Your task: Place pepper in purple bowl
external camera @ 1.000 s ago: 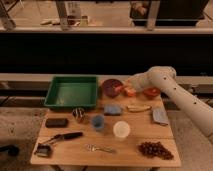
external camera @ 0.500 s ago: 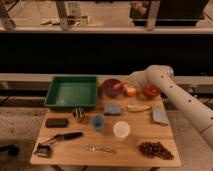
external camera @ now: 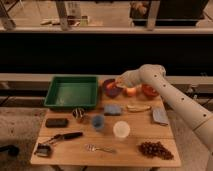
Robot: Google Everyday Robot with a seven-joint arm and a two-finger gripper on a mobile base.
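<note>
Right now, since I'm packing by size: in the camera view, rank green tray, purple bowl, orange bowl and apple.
1. green tray
2. purple bowl and orange bowl, alike, not ranked
3. apple
The gripper is over the purple bowl.

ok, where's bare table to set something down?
Largest bare patch: between white cup, banana, grey cloth and grapes. Smaller one on the front edge between fork and grapes. Crowded: back right, where the gripper hangs over the purple bowl beside round fruit and orange-red bowl.
</note>
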